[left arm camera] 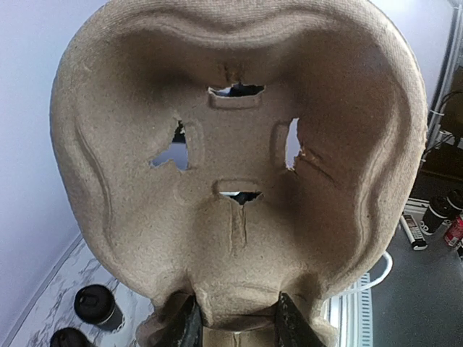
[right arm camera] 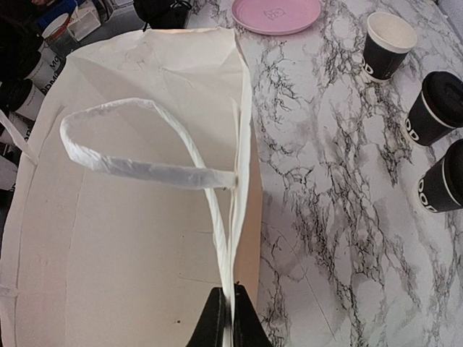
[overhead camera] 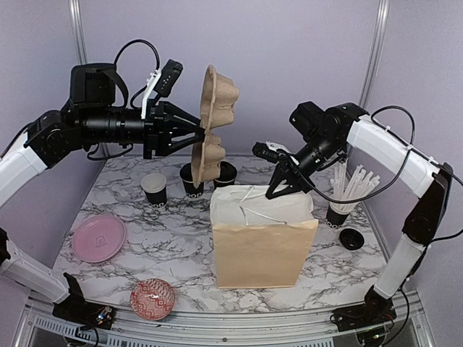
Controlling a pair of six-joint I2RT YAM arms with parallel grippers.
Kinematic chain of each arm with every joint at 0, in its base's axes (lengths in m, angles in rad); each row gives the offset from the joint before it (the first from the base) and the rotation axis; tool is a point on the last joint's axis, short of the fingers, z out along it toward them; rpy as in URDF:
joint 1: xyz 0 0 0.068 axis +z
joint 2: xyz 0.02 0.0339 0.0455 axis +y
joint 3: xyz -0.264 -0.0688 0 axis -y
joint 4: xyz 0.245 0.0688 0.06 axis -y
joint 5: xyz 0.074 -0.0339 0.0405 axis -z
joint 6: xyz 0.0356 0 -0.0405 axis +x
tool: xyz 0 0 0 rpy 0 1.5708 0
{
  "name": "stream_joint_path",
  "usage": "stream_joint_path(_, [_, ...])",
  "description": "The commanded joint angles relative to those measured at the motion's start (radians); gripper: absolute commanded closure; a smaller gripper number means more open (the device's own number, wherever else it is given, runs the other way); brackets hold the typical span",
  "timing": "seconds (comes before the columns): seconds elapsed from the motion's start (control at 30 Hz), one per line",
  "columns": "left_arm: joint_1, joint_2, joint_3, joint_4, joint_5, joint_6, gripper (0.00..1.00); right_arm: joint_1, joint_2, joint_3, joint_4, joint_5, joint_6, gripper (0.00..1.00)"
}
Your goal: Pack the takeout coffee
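Note:
Three takeout coffee cups stand at the back of the table. One cup (overhead camera: pixel 154 189) (right arm camera: pixel 387 45) shows its white inside. Two dark-topped cups (overhead camera: pixel 192 179) (overhead camera: pixel 226 173) (right arm camera: pixel 438 108) (right arm camera: pixel 445 184) stand partly behind a brown pulp cup carrier (overhead camera: pixel 211 123) (left arm camera: pixel 239 144). My left gripper (overhead camera: pixel 197 131) (left arm camera: pixel 239 325) pinches the carrier's edge at its middle and holds it upright in the air above those cups. A brown paper bag (overhead camera: pixel 264 235) (right arm camera: pixel 123 217) with a white inside stands open at mid-table. My right gripper (overhead camera: pixel 278 186) (right arm camera: pixel 233 318) is shut on its far rim by a white handle.
A black cup of white straws (overhead camera: pixel 338 210) and a small black lid (overhead camera: pixel 351 238) sit to the right of the bag. A pink plate (overhead camera: pixel 98 237) (right arm camera: pixel 276 13) lies at the left, a patterned bowl (overhead camera: pixel 153 298) near the front edge.

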Motion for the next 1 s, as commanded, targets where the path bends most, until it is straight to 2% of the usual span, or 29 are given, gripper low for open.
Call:
stream_joint_path(0.0, [-0.039, 0.042, -0.045, 0.289, 0.174, -0.043, 0.67, 0.016, 0.019, 0.027, -0.013, -0.069, 0.005, 0.95])
stream_joint_path(0.23, [-0.072, 0.150, -0.074, 0.553, 0.300, -0.174, 0.67, 0.029, 0.031, 0.021, -0.014, -0.090, -0.002, 0.95])
stream_joint_path(0.4, [-0.098, 0.217, -0.067, 0.634, 0.347, -0.214, 0.67, 0.030, 0.042, 0.017, -0.018, -0.093, -0.007, 0.95])
stream_joint_path(0.67, [-0.132, 0.301, -0.028, 0.602, 0.394, -0.226, 0.66, 0.030, 0.052, 0.014, -0.019, -0.095, -0.015, 0.96])
stream_joint_path(0.97, [-0.147, 0.308, -0.022, 0.352, 0.318, -0.086, 0.66, 0.030, 0.058, 0.024, -0.031, -0.096, -0.024, 0.96])
